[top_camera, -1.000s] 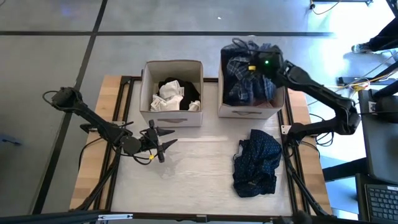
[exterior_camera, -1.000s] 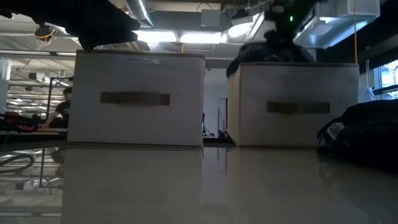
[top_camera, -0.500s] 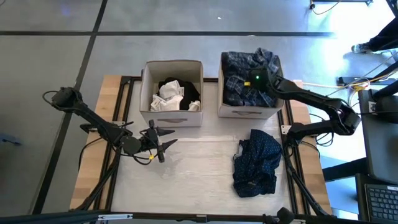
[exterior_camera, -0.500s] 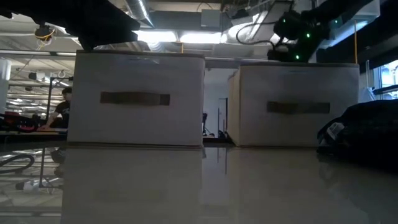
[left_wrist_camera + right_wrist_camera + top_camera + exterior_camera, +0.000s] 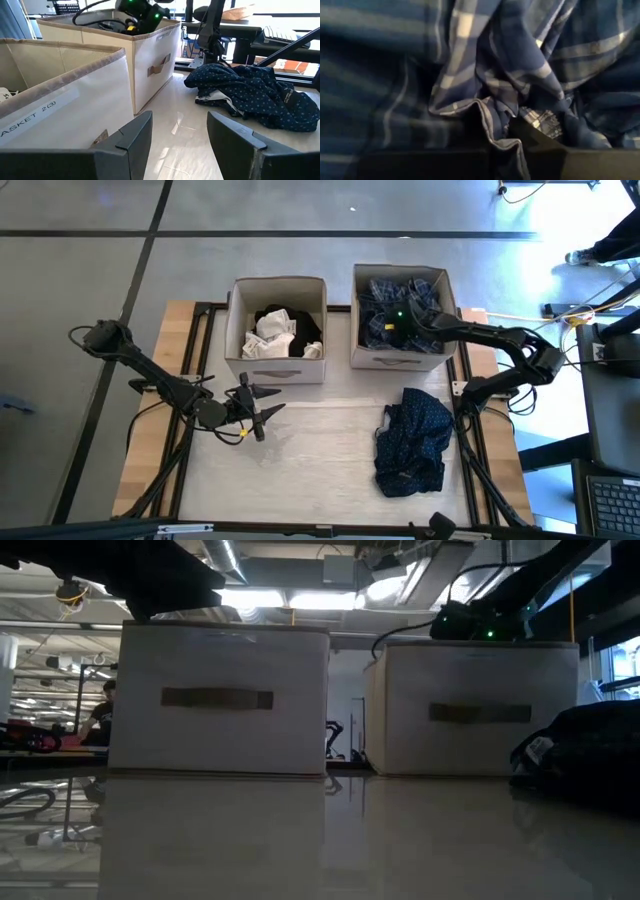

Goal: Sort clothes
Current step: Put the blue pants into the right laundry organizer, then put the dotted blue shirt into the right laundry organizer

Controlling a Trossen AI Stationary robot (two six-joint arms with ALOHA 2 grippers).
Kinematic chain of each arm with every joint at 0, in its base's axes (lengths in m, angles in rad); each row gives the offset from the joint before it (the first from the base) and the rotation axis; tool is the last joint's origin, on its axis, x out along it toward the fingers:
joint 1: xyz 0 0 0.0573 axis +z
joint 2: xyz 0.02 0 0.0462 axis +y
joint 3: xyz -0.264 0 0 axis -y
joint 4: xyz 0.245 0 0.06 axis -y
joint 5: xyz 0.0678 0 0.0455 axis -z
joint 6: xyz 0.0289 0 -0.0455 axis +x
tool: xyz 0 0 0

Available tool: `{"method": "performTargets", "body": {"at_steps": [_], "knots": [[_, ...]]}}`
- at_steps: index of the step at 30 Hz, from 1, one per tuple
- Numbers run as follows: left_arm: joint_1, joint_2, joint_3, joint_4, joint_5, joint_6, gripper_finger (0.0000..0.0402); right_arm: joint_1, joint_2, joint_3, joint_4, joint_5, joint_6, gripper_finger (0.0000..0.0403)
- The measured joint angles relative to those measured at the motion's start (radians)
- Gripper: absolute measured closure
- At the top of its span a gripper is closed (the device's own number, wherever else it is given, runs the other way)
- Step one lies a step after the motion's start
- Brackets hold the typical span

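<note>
The blue plaid garment (image 5: 402, 308) lies bunched inside the right beige box (image 5: 400, 358). My right gripper (image 5: 400, 322) reaches down into that box and is shut on the plaid cloth (image 5: 470, 60). The dark navy patterned garment (image 5: 412, 442) lies crumpled on the table in front of that box; it also shows in the left wrist view (image 5: 250, 95). The left beige box (image 5: 276, 365) holds white and black clothes (image 5: 275, 332). My left gripper (image 5: 255, 412) is open and empty, level above the table's left part, pointing toward the right edge. My right gripper pinches a raised fold of the plaid garment (image 5: 496, 134) between its two fingers, coming from above and slanting down into the box. How many layers are in the fold I cannot tell. The rest of the garment lies slack on the box's contents.
The two boxes stand side by side at the table's far edge, with a narrow gap between them (image 5: 345, 720). Bare tabletop (image 5: 320, 450) lies between my left gripper and the navy garment. A person (image 5: 100, 715) shows far behind the table.
My right gripper has gone down into the right box and a little toward the table's near edge with the plaid garment. The garment, first heaped above the box's rim, now lies sunk within the box.
</note>
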Motion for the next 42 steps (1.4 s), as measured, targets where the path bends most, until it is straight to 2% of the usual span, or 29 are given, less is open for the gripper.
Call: {"method": "performTargets", "body": {"at_steps": [6, 12, 16, 20, 30, 33, 42], "knots": [[0.0, 0.0, 0.0, 0.0, 0.0, -0.002, 0.0222, 0.0, 0.032, 0.0, 0.014, 0.0, 0.047, 0.0339], [0.0, 0.0, 0.0, 0.0, 0.0, -0.003, 0.0222, 0.003, 0.021, 0.002, -0.002, 0.023, 0.059, 0.0268], [0.0, 0.0, 0.0, 0.0, 0.0, -0.003, 0.0222, 0.003, 0.003, 0.044, -0.063, 0.023, 0.057, 0.0222], [0.0, 0.0, 0.0, 0.0, 0.0, -0.003, 0.0222, 0.003, -0.034, 0.106, -0.15, 0.015, 0.057, 0.0194], [0.0, 0.0, 0.0, 0.0, 0.0, -0.003, 0.0222, 0.004, -0.177, 0.248, -0.374, 0.013, 0.057, 0.0181], [0.0, 0.0, 0.0, 0.0, 0.0, -0.003, 0.0222, 0.004, -0.226, 0.28, -0.425, -0.021, 0.064, 0.0181], [0.0, 0.0, 0.0, 0.0, 0.0, -0.002, 0.0222, 0.004, -0.383, 0.329, -0.557, -0.295, 0.099, 0.0182]]}}
